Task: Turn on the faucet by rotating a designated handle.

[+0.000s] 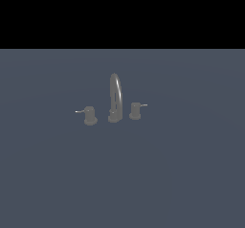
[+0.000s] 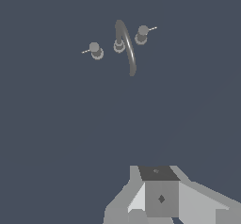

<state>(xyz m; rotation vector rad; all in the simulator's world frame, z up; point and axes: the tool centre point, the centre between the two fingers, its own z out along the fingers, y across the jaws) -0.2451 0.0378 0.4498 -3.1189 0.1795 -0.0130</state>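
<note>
The faucet stands on a flat grey-blue surface: a tall arched spout [image 1: 115,96] between two small knobs. The handle [image 1: 89,115] is the knob at the exterior view's left, with a thin pale lever sticking out leftward. In the wrist view the handle [image 2: 95,50] and the spout [image 2: 126,44] are small and far off. Grey parts of my gripper [image 2: 160,190] show at that frame's edge, well apart from the faucet and touching nothing. I cannot tell how the jaws stand. The arm does not show in the exterior view.
The twin knob [image 1: 136,110] with a rightward lever stands on the other side of the spout, and also shows in the wrist view [image 2: 141,34]. The grey-blue surface [image 1: 182,174] spreads all around the faucet.
</note>
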